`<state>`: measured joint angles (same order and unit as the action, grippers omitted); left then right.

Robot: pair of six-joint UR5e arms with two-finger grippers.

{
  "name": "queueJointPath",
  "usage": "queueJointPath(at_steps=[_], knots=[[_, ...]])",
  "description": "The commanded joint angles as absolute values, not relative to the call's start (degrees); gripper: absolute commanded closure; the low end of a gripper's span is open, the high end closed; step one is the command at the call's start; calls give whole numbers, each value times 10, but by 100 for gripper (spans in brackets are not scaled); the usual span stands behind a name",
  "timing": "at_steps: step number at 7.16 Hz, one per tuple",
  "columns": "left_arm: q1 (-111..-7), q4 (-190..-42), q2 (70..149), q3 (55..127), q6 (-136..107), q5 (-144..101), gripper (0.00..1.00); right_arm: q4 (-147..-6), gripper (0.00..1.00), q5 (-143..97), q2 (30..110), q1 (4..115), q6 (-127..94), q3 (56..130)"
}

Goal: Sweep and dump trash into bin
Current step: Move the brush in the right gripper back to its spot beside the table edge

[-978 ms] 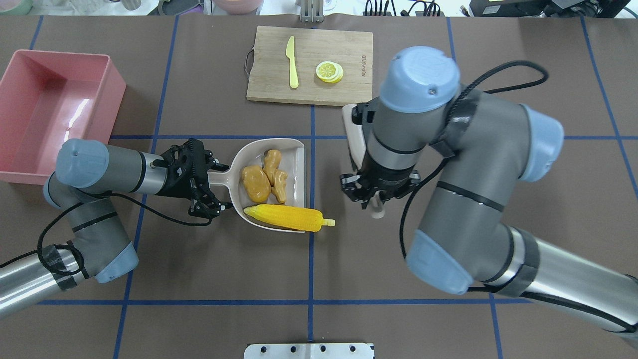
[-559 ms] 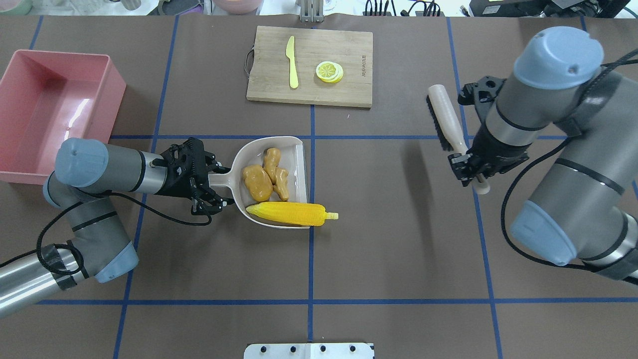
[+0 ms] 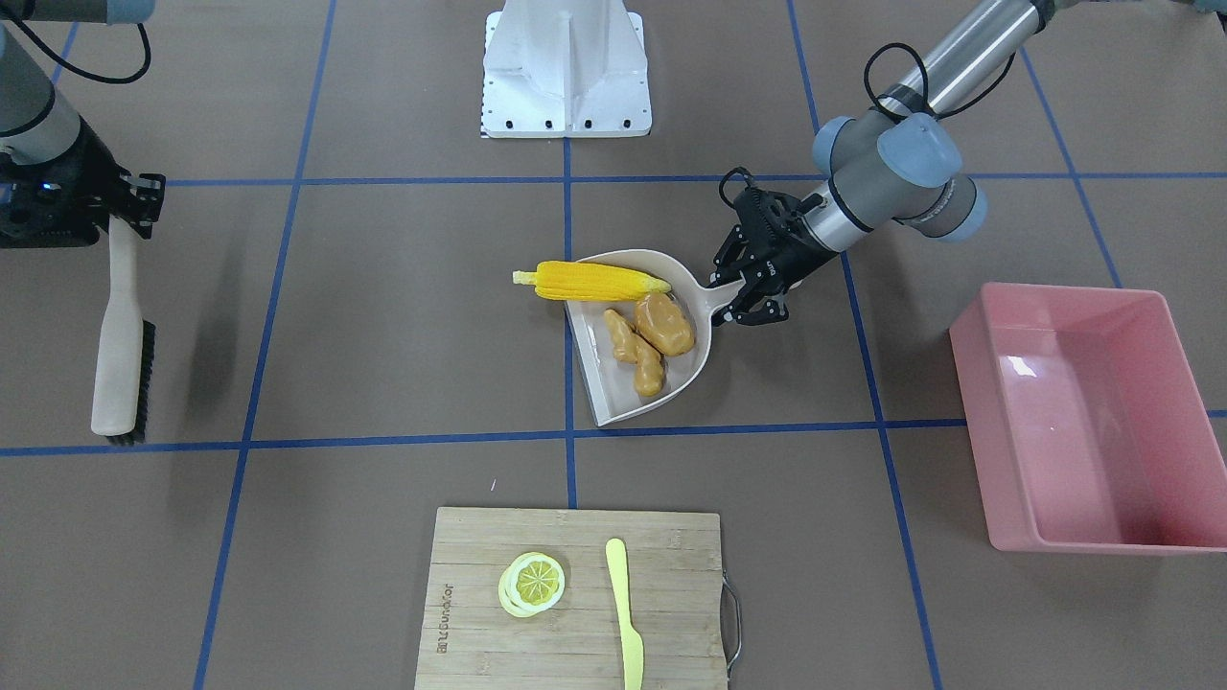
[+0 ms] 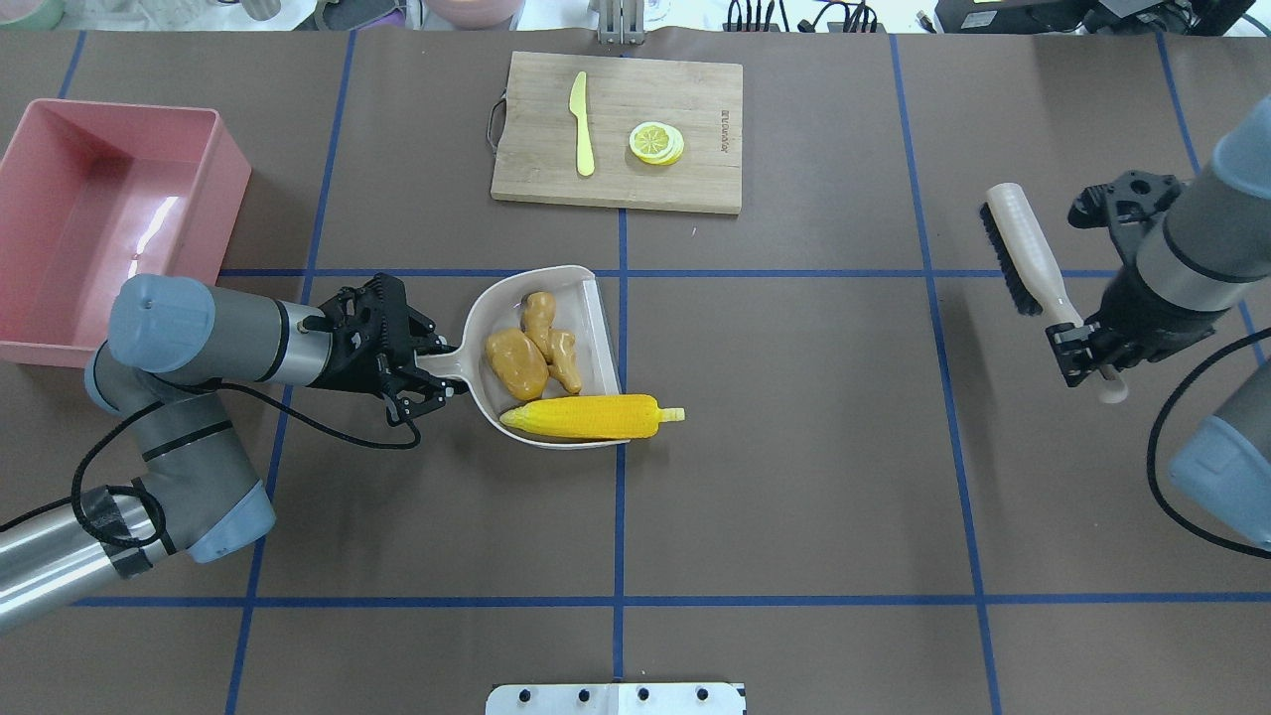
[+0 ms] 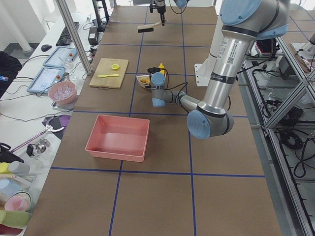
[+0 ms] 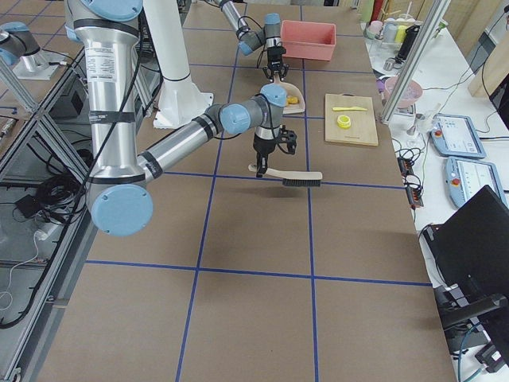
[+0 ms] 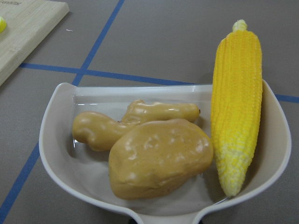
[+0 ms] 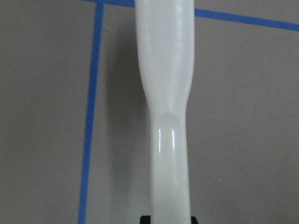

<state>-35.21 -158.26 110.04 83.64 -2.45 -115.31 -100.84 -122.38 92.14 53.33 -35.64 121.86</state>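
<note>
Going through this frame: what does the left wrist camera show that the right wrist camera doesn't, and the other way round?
Only the left wrist view shows the dustpan holding the corn cob, potato and ginger root, plus a corner of the cutting board at top left. Only the right wrist view shows the brush, its pale handle running up the picture's middle. Both show the brown table and blue tape lines.

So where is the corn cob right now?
In the overhead view the corn cob lies along the robot-side rim of the dustpan near table centre, beside the potato, its stem poking past the pan's mouth.
</note>
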Motion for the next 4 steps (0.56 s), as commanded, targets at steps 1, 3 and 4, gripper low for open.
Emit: queueJointPath(at_steps=[1,3,4], knots=[[-352,-1583,1101,839,-24,-1153,64,-952,100,-1240,991,554,-352,1225],[-352,-1583,1101,843,-24,-1153,75,-899,100,-1241,1052,562,-353,1228],[-352,-1583,1101,848,-24,-1153,78,-828,100,-1248,1100,562,-354,1219]])
